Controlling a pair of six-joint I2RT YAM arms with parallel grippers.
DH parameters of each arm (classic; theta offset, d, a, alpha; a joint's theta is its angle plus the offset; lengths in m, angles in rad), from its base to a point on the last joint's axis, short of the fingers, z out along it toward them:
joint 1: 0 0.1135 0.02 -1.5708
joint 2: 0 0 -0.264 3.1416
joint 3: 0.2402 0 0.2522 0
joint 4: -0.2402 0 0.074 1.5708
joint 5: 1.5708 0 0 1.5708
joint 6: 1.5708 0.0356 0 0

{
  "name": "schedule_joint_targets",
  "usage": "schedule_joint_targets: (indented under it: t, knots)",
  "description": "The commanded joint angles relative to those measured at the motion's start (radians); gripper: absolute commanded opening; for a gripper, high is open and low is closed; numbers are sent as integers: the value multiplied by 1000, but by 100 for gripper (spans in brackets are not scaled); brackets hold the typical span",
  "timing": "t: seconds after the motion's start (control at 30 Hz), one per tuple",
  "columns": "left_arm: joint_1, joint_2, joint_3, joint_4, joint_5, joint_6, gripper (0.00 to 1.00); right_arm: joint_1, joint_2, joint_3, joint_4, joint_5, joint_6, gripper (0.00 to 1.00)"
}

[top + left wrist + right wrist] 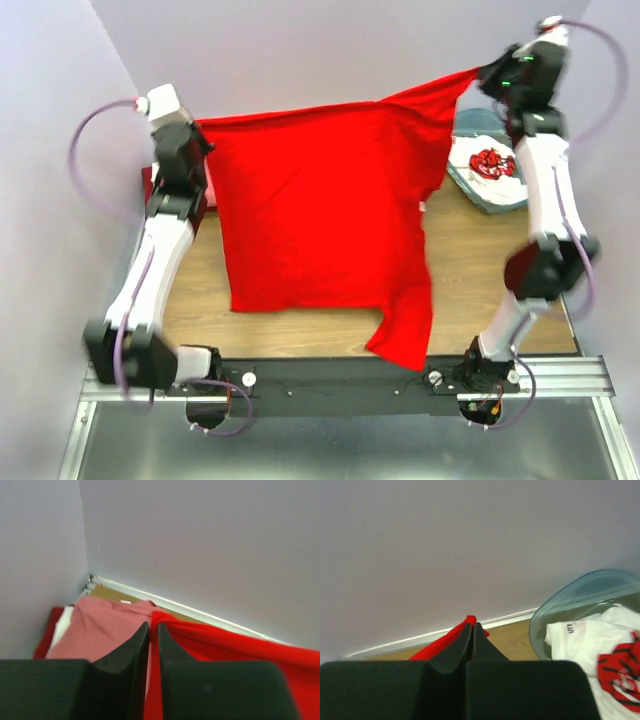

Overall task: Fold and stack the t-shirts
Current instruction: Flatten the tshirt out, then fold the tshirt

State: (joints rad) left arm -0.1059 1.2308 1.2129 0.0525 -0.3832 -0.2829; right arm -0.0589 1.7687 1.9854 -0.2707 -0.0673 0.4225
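- The wooden table [480,300] fills the middle of the top view.
- A bright red t-shirt [320,210] hangs spread across the centre of that view. Its top edge is stretched from upper left to upper right between the two grippers. Its lower part drapes onto the table, and one corner reaches the near edge at bottom centre.
- A translucent teal bin [503,200] sits on the table at the upper right. It shows again at the right of the right wrist view.
- Inside the bin lies a crumpled white t-shirt with red print [488,160].
- A salmon-pink t-shirt [100,627] lies flat in the lower left of the left wrist view, in the table's far corner by the walls.
- A darker red t-shirt [46,637] peeks out from under the salmon-pink one's left edge.
- The left gripper [152,625] has its fingers almost together, with only a thin slit between them, pinching the bright red shirt's edge.
- The right gripper [471,625] has its fingers pressed tight on a corner of the same shirt. A red tip of cloth pokes out past them.
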Motion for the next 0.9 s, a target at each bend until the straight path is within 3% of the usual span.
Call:
schedule_joint_targets:
  t: [0.0,0.07,0.1,0.27,0.37,0.47,0.6,0.87]
  knots:
    - [51,279,200,22,-95,-22,79,30,257,183,33,-84,44,22]
    - [51,372,310,-44,-77,-33,92,31,406,254,-5,-133,67,69]
    - [51,404,391,-74,-59,-35,94,36,435,288,-31,-140,68,99]
    - [49,403,398,-181,59,-35,95,97,356,86,-53,-83,-34,100]
    - [46,306,231,-207,102,-59,95,129,255,-97,-53,-66,-79,100]
    - [29,187,-34,-200,148,-100,95,165,158,-277,-53,-48,-94,100]
    - [-18,66,-224,-206,176,-160,95,203,60,-437,-51,-31,-99,100]
    - [-67,-59,-426,-342,193,-289,93,320,-61,-640,-47,-22,-18,100]
